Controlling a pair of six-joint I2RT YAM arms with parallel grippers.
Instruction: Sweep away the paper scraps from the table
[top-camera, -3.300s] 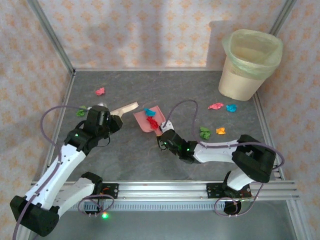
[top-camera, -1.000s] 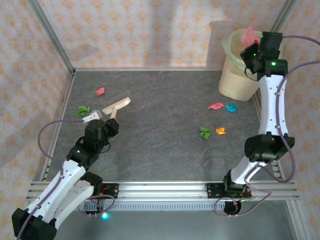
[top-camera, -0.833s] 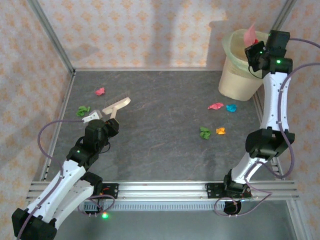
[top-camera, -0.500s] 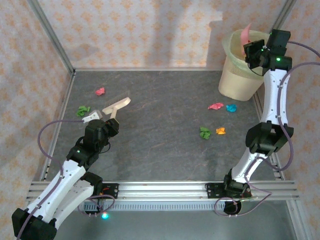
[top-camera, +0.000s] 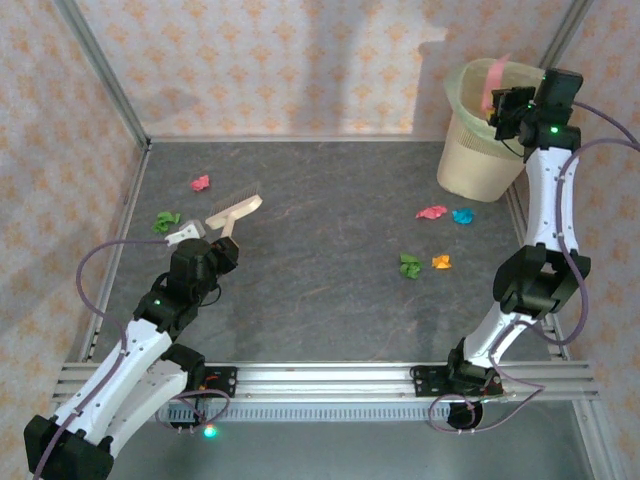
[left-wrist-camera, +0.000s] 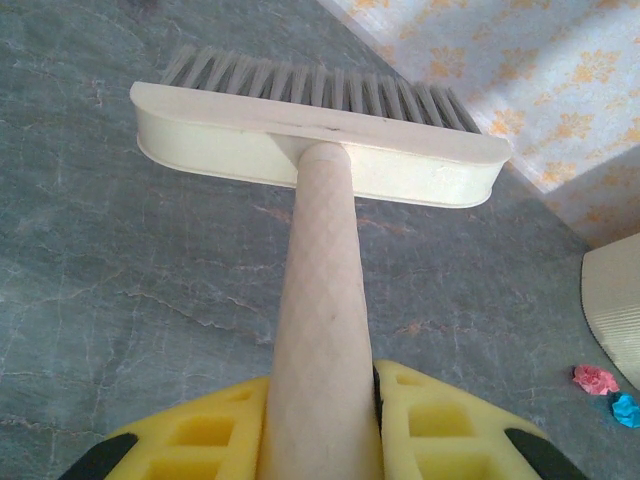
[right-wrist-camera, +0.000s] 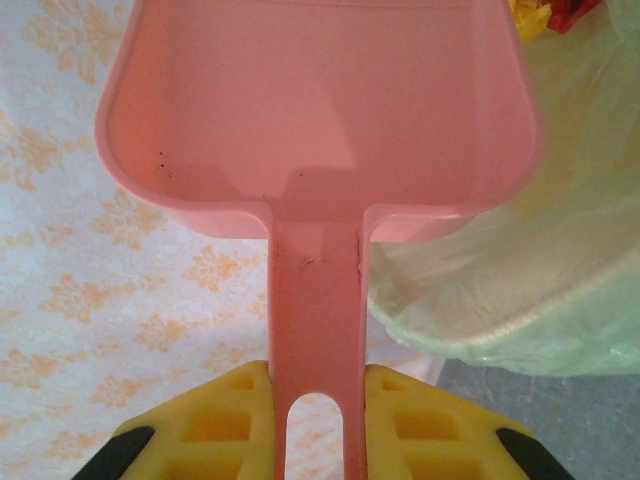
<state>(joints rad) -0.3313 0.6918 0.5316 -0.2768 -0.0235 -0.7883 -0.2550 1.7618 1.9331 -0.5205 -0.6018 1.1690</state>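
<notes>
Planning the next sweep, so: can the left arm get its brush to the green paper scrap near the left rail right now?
Likely yes. The green paper scrap lies on bare table just left of the brush in the shut left gripper, with nothing between them.

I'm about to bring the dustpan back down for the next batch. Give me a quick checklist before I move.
1. Hold of the left gripper on the brush: ok, shut on its handle.
2. Hold of the right gripper on the dustpan: ok, shut on its handle.
3. Dustpan empty: ok, nothing lies in it; it is held up at the bin.
4. Whole table swept: not ok, six scraps lie on it, two near the brush and four on the right.
5. Bristles touching the table: no.
</notes>
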